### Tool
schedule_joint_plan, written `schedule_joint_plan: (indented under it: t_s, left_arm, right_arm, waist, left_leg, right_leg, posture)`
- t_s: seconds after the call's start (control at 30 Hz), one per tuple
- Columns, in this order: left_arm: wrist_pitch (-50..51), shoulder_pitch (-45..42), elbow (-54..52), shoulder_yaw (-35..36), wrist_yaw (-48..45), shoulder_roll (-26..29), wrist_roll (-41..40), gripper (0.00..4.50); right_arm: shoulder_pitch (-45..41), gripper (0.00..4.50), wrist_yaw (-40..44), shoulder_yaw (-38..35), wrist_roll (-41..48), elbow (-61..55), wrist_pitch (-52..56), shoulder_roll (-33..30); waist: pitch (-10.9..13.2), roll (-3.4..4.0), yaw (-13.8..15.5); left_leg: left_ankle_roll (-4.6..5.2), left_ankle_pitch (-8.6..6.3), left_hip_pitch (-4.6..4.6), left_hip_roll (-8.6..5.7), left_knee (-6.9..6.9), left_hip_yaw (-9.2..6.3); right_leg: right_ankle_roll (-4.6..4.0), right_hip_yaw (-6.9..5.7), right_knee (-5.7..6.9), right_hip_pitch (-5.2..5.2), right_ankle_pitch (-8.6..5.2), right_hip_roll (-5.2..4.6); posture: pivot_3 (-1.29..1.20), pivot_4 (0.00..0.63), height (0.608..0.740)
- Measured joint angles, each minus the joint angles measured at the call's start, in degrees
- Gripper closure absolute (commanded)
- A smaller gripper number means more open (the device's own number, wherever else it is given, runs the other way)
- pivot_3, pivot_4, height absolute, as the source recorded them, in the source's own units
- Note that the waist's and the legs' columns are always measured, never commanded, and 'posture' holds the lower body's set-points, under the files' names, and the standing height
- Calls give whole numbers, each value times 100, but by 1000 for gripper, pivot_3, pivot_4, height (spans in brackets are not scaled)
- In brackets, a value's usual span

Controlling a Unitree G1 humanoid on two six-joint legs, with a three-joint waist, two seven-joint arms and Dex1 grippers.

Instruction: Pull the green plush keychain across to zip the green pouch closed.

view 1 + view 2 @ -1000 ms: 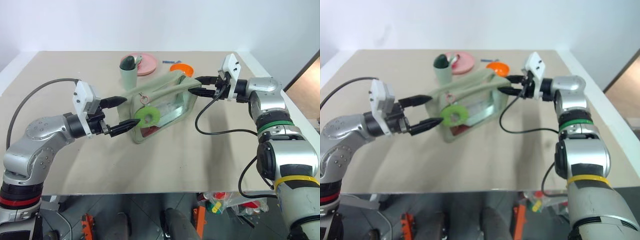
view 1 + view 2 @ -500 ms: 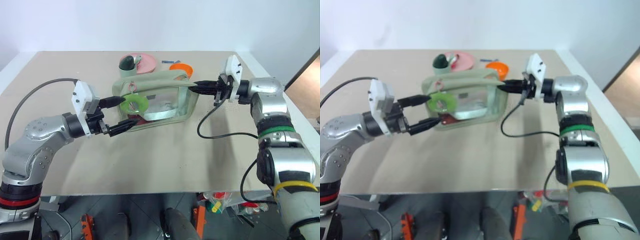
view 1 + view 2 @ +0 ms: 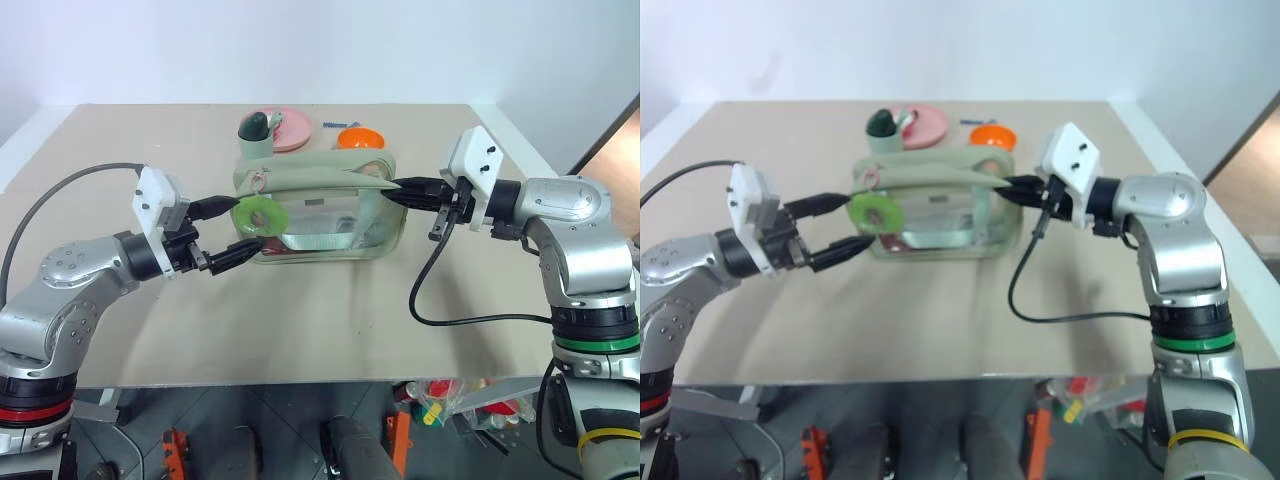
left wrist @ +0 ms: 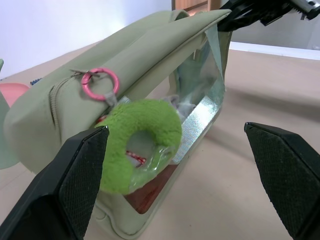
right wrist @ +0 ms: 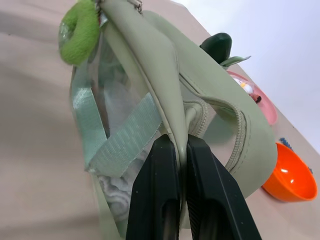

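Left eye view: the green pouch (image 3: 320, 210) stands upright on the desk (image 3: 300, 310), nearer its far edge than its near one, with the green plush keychain (image 3: 256, 216) hanging at the pouch's left end. The right gripper (image 3: 398, 189) is clenched on the pouch's right end. The left gripper (image 3: 226, 232) is spread wide, its fingers either side of the keychain, grasping nothing.

A lab-like test setup: bare tan table (image 3: 330, 330) against plain white wall (image 3: 300, 45).
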Motion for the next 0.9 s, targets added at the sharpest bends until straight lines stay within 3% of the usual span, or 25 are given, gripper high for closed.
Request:
schedule_joint_plan:
  t_s: [0.23, 0.5, 0.9]
  left_arm:
    - [-32, 0, 15, -9, -6, -3, 50, 0]
    - [-151, 78, 46, -33, 7, -47, 263, 0]
    - [-548, 292, 654, -200, 370, -904, 725, 0]
  right_arm:
    - [457, 4438, -470, -17, 75, -292, 373, -57]
    - [787, 4438, -633, -59, 138, -164, -378, 89]
    - [972, 4438, -751, -48, 132, 45, -862, 209]
  waist:
    - [-1, -2, 0]
    - [-3, -4, -27]
    - [-5, -7, -41]
  left_leg:
    - [0, 0, -1, -2, 0, 4]
    - [2, 1, 11, 4, -1, 6]
    - [5, 3, 35, 8, -2, 19]
  right_leg:
    - [3, 4, -1, 0, 0, -1]
    - [-1, 5, -1, 5, 4, 4]
    - [-6, 16, -1, 18, 14, 9]
  posture:
    - [0, 150, 740]
    - [0, 150, 740]
    - [0, 150, 740]
